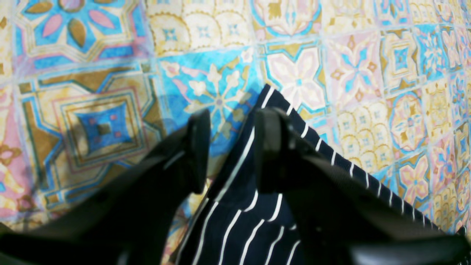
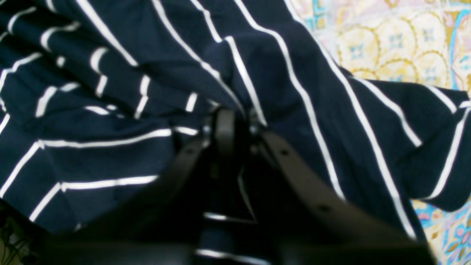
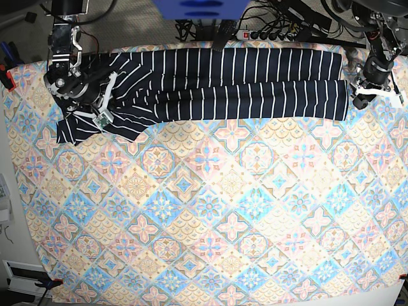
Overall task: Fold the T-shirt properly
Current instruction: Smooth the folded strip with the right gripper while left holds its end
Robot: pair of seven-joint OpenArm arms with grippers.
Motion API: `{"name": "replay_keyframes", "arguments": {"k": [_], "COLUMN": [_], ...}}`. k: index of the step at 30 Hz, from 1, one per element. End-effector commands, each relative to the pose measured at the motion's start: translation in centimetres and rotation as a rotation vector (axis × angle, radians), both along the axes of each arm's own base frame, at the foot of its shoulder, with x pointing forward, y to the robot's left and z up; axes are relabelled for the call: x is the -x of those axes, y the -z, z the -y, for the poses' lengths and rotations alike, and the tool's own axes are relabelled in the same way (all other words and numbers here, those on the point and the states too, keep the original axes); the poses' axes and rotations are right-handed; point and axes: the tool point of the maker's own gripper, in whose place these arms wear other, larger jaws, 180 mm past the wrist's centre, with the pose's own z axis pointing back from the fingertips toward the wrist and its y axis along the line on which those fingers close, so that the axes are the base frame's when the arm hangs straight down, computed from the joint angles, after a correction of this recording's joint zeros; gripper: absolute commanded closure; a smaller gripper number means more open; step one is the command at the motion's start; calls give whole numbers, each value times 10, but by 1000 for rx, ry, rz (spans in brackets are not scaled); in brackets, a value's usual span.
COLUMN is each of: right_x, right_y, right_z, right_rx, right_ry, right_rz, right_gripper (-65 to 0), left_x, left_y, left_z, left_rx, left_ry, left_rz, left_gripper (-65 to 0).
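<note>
I see the desk [image 3: 210, 217] draped in a pastel tile-patterned cloth [image 3: 255, 197] that fills nearly the whole base view. The T-shirt [image 3: 242, 86] lies along the far edge of that cloth as a long, narrow band, its long axis running side to side across the view, with the white stripes crossing the band front to back. The end on the base view's right finishes in a fairly straight edge; the end on the left is bunched and wrinkled, and a flap of it trails toward the near-left corner.

My right pincer [image 2: 233, 123] sits at that rumpled left end. In the right wrist view its fingers are drawn together and clamped on a gathered pinch of T-shirt fabric, with folds radiating out from the grip point and stripes running at mixed angles around it.

My left pincer [image 1: 230, 151] is at the opposite, straight end. In the left wrist view its two fingers [image 1: 198, 147] stand apart, straddling a pointed corner of the T-shirt that lies flat on the cloth and points away from the camera. One finger is over bare cloth, the other over the striped fabric; I cannot tell whether either touches the surface.
</note>
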Motion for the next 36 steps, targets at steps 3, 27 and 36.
{"name": "replay_keyframes", "arguments": {"k": [3, 27, 36], "right_x": [5, 60, 57], "right_y": [-4, -15, -20], "right_z": [2, 6, 7], "right_rx": [3, 47, 45], "right_ry": [-7, -47, -40], "right_rz": [10, -32, -14], "right_gripper": [0, -4, -178], "left_x": [-6, -6, -6], "left_y": [-11, -11, -11], "left_z": [-6, -6, -6], "left_rx": [-25, -25, -25], "left_ry": [6, 7, 7], "left_rz": [33, 33, 33], "left_gripper": [-204, -204, -204]}}
